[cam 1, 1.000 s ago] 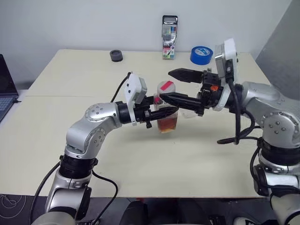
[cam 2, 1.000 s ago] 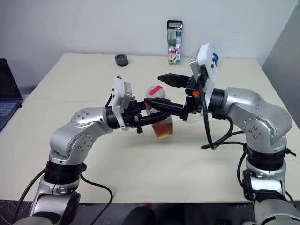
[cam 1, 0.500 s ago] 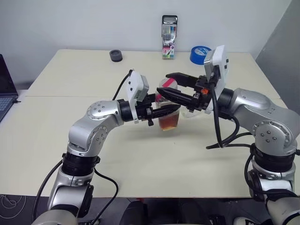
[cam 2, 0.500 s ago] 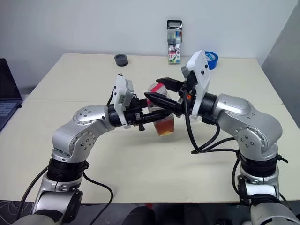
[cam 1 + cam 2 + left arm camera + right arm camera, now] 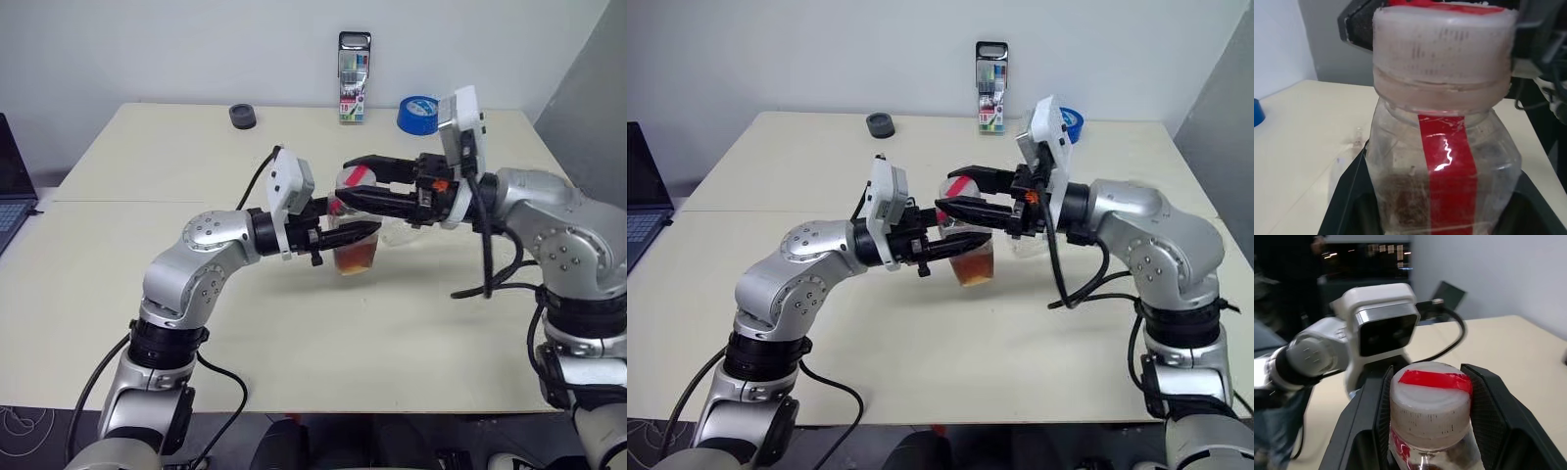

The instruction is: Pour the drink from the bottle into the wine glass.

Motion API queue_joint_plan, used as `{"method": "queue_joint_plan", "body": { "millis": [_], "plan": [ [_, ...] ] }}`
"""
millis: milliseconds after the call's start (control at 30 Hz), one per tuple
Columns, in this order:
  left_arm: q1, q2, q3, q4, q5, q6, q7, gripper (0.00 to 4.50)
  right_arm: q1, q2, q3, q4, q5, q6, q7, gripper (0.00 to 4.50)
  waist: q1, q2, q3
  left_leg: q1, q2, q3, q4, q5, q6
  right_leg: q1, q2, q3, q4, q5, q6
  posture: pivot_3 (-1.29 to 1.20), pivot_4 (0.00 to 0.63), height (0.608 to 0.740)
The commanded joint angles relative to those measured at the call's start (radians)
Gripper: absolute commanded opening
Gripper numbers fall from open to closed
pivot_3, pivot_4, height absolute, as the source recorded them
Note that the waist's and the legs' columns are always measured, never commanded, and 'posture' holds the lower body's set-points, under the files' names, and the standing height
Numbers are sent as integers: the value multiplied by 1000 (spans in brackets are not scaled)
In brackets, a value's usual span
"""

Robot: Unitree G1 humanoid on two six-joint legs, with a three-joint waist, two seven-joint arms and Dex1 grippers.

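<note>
At frame centre the bottle (image 5: 353, 230) is held upright above the cream bench (image 5: 147, 157), reddish-brown drink (image 5: 354, 258) in its lower part. The left claw (image 5: 361, 232) is clamped around its body from the left. The right claw (image 5: 353, 182) reaches in from the right, its fingers either side of the cap (image 5: 351, 179). A marker pack (image 5: 354, 77), blue tape roll (image 5: 419, 114) and a dark round object (image 5: 243, 117) sit along the far edge.

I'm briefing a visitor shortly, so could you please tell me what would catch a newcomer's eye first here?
At the table's middle, both arms meet at one bottle of reddish-brown drink. The left gripper clamps its body while the right gripper sits closed around its cap. Against the back wall stands a marker pack, with blue tape beside it.
</note>
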Motion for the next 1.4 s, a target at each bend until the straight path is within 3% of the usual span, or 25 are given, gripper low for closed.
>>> {"method": "queue_joint_plan", "body": {
  "millis": [33, 133, 300, 400, 633, 833, 1100, 1200, 1400],
  "plan": [
    [-35, 2, 9, -58, -36, 21, -8, 1883, -166, 39, 87, 227, -86, -161, 242, 1863, -4, 0, 0, 1, 0, 0, 0, 0, 0, 0, 0, 0, 0, 0, 0, 0, 150, 740],
    [-33, -3, 8, -74, -43, 35, -3, 1883, -239, 71, 111, 353, -131, -211, 324, 1863, -5, 0, 0, 2, 1, 1, -1, 0, 0, 0, 1, 1, 1, 0, 0, 0, 150, 740],
    [-24, -7, 14, -86, -43, 44, 2, 1883, -242, 55, 110, 381, -153, -212, 406, 3628, 6, 0, 0, -3, 0, -1, 2, 0, 0, -1, -1, -1, -1, 0, 0, 0, 150, 740],
    [-18, -4, 17, -84, -40, 41, 3, 1883, -214, 17, 88, 337, -141, -172, 403, 4493, 6, 0, 0, -15, 0, -2, 14, 0, 0, -10, -1, -2, 2, 0, 0, 0, 150, 740],
    [-8, 1, 24, -57, -26, 16, 8, 1883, -71, -66, -17, 66, -71, -13, 221, 4493, 5, 0, 0, -15, 0, -2, 14, 0, 0, -10, -1, -2, 4, 0, 1, 0, 150, 740],
    [-14, -6, 21, -37, -15, 0, 14, 1883, 20, 10, -106, -131, -47, 84, -94, 4493, 1, 0, 0, -13, 0, -2, 14, 0, 0, -10, -1, -1, 10, 0, 1, 0, 150, 740],
    [-23, -8, 19, -23, -7, -8, 5, 1883, 29, 74, -133, -234, 27, 170, -282, 4493, 2, 0, 1, -12, 0, -2, 16, 0, 0, -11, -1, -1, 13, 0, 0, 0, 150, 740],
    [-29, -9, 16, -17, -4, -12, 2, 1883, 49, 54, -133, -249, 57, 183, -276, 3903, 2, 0, 1, -12, 0, -2, 16, 0, 0, -11, -1, -1, 13, 0, 0, 0, 150, 740],
    [-31, -9, 17, -20, -5, -13, 7, 1883, 61, 25, -110, -239, 47, 158, -264, 1809, 1, 0, 1, -12, 0, -2, 15, 0, 0, -11, 0, -1, 14, 0, 0, 0, 150, 740]
  ]
}}
